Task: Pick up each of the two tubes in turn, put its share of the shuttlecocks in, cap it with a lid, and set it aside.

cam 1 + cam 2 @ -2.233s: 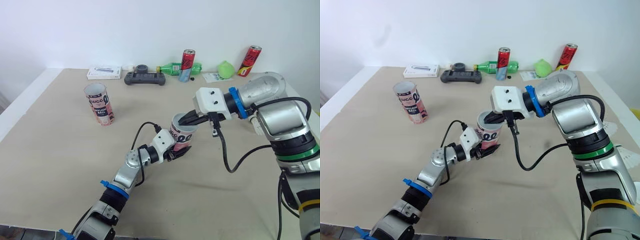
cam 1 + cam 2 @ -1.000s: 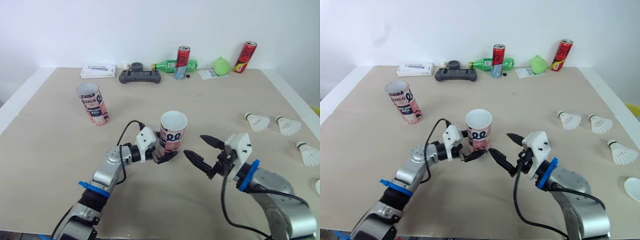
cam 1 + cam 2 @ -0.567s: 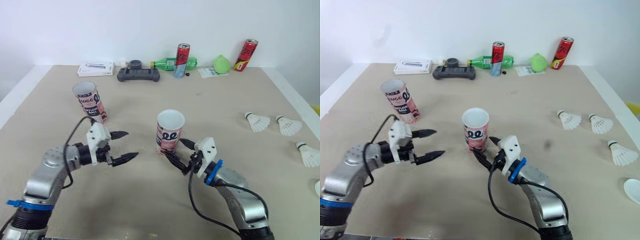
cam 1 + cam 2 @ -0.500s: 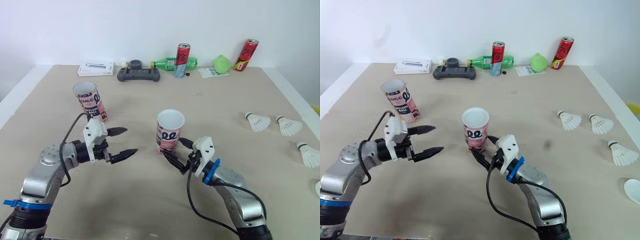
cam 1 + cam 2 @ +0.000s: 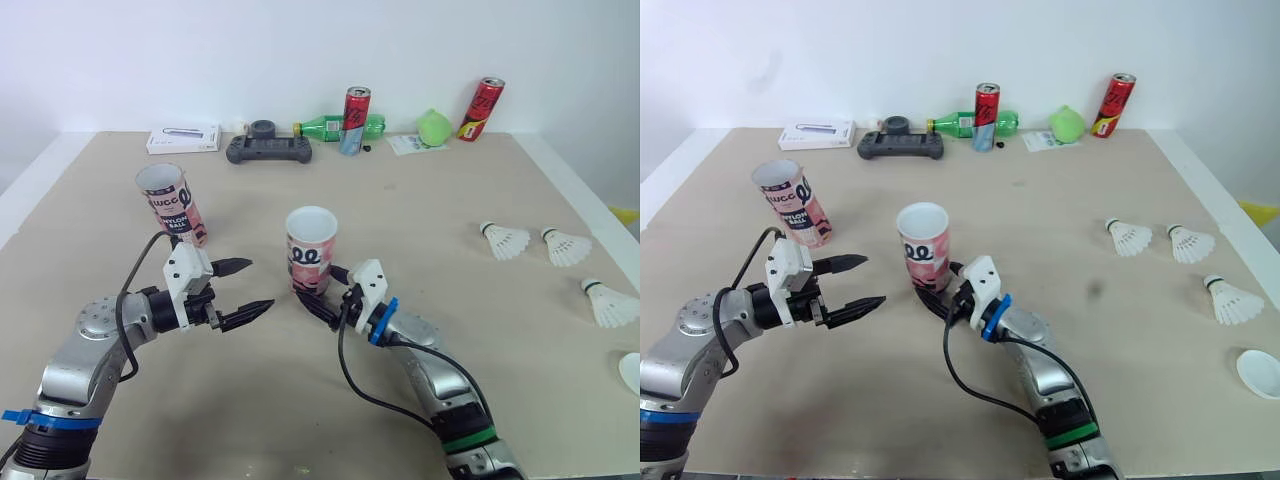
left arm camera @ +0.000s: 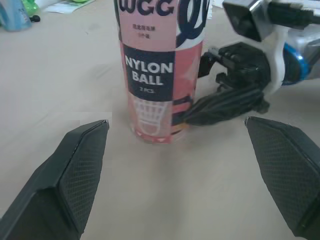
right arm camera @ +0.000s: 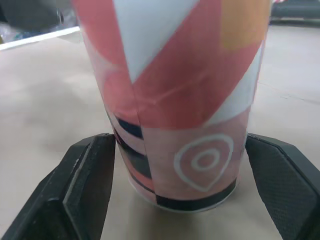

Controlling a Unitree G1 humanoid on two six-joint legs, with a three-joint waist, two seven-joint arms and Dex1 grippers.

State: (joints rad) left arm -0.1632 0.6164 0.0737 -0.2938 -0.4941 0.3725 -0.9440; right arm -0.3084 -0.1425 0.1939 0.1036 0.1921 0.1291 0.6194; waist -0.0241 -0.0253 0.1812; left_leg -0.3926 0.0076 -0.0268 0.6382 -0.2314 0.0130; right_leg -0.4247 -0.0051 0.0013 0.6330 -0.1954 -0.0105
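Observation:
A pink, open-topped tube [image 5: 310, 250] stands upright mid-table. My right gripper [image 5: 317, 288] is low at its base, open, one finger on each side of it; in the right wrist view the tube [image 7: 185, 100] stands between the fingers [image 7: 90, 180]. My left gripper [image 5: 259, 285] hovers open just left of that tube, holding nothing; its wrist view faces the tube [image 6: 160, 75]. The second pink tube [image 5: 168, 203] stands further left. Three shuttlecocks [image 5: 505, 240] [image 5: 565, 246] [image 5: 610, 303] lie at the right, with a white lid [image 5: 1257, 372] near the right edge.
Along the back edge are a white box [image 5: 183, 138], a dark game controller [image 5: 263, 150], a lying green bottle [image 5: 330, 128], two red cans [image 5: 355, 107] [image 5: 479, 108] and a green ball-like thing [image 5: 433, 127]. Bare tabletop lies in front of both arms.
My left gripper has let go of the middle tube and drawn back to the left. My right gripper has dropped low and moved in until its fingers straddle the tube's base.

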